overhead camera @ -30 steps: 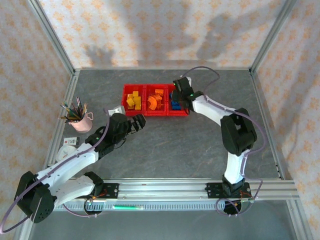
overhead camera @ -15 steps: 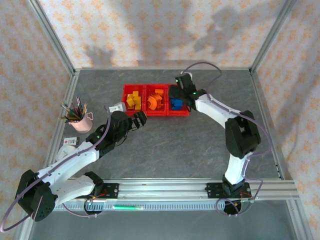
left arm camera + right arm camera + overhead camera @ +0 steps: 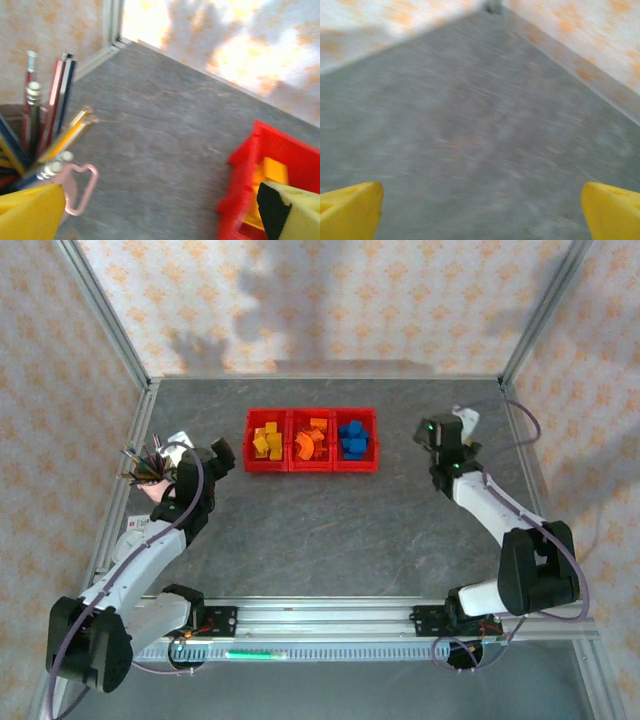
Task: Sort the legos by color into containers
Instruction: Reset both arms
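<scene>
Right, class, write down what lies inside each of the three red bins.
The left bin holds yellow bricks, the middle bin holds orange bricks, and the right bin holds blue bricks. The bricks lie piled, so any pieces underneath are covered and cannot be seen.

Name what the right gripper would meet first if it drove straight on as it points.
Ahead of the right gripper the way looks free: bare grey table, likely met first, then the patterned wall. Blur leaves depth unsure.
</scene>
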